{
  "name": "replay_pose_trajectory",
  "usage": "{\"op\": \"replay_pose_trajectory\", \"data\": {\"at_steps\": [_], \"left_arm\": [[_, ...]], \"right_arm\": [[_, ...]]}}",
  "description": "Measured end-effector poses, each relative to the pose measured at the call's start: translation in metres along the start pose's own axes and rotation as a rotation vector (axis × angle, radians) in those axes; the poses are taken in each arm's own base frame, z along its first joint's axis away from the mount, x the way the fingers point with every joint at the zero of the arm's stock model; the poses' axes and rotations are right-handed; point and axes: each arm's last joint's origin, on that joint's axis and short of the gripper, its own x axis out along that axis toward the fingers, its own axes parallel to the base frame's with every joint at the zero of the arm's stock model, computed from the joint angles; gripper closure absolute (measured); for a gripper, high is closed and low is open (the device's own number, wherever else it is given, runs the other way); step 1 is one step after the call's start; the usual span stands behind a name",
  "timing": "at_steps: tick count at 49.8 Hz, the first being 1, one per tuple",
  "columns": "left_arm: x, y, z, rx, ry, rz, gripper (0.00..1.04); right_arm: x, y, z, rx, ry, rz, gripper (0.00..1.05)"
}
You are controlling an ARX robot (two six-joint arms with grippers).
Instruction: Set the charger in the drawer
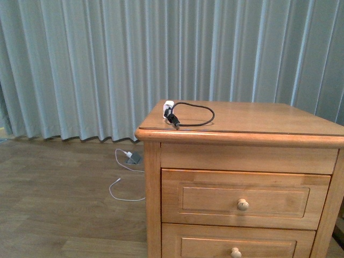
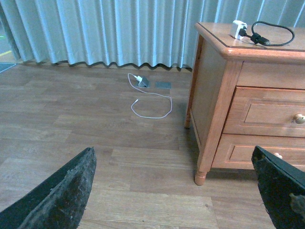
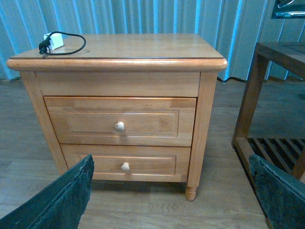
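The charger (image 1: 170,110), a small white plug block with a looped black cable, lies on the front left corner of the wooden nightstand (image 1: 258,121); it also shows in both wrist views (image 2: 238,28) (image 3: 54,41). The upper drawer (image 1: 244,198) with a round pale knob is shut (image 3: 119,121) (image 2: 271,112). Neither arm appears in the front view. My left gripper (image 2: 176,191) is open over the floor, left of the nightstand. Facing the nightstand's front, my right gripper (image 3: 174,191) is open with nothing in it.
A similar lower drawer (image 3: 125,163) is shut below the upper one. A thin white cable with a grey adapter (image 2: 143,95) lies on the wooden floor by the curtain (image 1: 107,64). A dark wooden slatted rack (image 3: 271,95) stands right of the nightstand.
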Motion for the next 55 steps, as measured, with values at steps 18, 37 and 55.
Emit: {"op": "replay_pose_trajectory", "data": {"at_steps": [18, 37, 55], "left_arm": [[0.000, 0.000, 0.000, 0.000, 0.000, 0.000, 0.06], [0.000, 0.000, 0.000, 0.000, 0.000, 0.000, 0.06], [0.000, 0.000, 0.000, 0.000, 0.000, 0.000, 0.06]], "right_arm": [[0.000, 0.000, 0.000, 0.000, 0.000, 0.000, 0.08], [0.000, 0.000, 0.000, 0.000, 0.000, 0.000, 0.08], [0.018, 0.005, 0.002, 0.061, 0.139, -0.096, 0.08]]}}
